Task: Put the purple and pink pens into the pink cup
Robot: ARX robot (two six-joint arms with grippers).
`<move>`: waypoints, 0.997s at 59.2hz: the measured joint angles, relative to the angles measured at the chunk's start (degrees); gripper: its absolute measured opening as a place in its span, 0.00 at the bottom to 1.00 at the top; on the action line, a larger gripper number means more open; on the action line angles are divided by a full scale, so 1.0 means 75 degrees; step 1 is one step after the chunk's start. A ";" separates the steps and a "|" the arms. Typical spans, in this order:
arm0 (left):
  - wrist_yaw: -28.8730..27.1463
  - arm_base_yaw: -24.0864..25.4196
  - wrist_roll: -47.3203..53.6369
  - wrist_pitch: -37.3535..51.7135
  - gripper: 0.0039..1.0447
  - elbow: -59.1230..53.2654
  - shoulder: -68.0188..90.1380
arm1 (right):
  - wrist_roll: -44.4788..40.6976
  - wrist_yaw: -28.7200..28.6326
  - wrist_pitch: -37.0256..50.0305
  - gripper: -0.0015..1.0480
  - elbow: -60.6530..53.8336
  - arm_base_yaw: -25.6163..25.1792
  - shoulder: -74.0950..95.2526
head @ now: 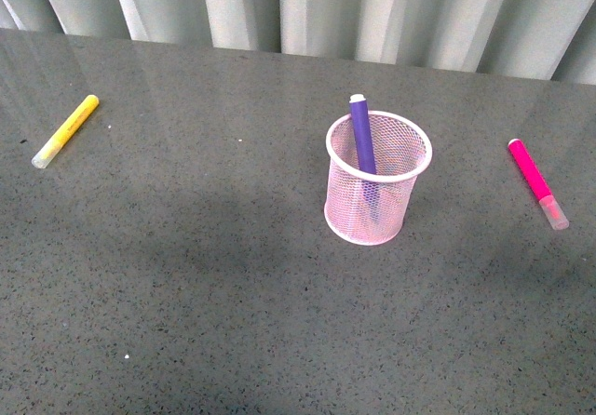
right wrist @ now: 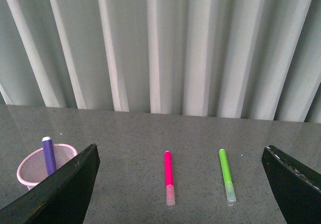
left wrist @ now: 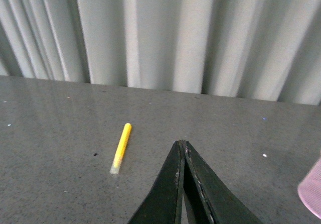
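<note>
The purple pen [head: 362, 136] stands in the pink cup [head: 349, 212] mid-surface. The pink pen [head: 536, 180] lies near the right edge, long axis roughly far-to-near (cap nearest), straight ahead of the right end effector [right wrist: 181, 147], spread wide and empty; the left end effector [left wrist: 182, 142] is pinched closed, empty.

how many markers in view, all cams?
4. Purple marker stands in the pink cup; pink marker lies right of the cup; yellow marker lies far left; green marker shows only in the right wrist view, beside the pink one. Others may be out of frame.
</note>
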 joint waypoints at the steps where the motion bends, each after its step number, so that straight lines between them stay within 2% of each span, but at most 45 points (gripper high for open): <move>1: 0.0044 0.0076 0.0000 -0.0096 0.03 -0.0023 -0.0119 | 0.0000 0.0000 0.0000 0.93 0.0000 0.0000 0.0000; 8: 0.0047 0.0265 0.0000 -0.0679 0.03 -0.0117 -0.0807 | 0.0000 -0.0003 0.0000 0.93 0.0000 0.0000 0.0000; 59: 0.0090 0.0268 0.0000 -0.4112 0.03 -0.0181 -0.4494 | 0.0000 0.0000 0.0000 0.93 0.0000 0.0000 0.0000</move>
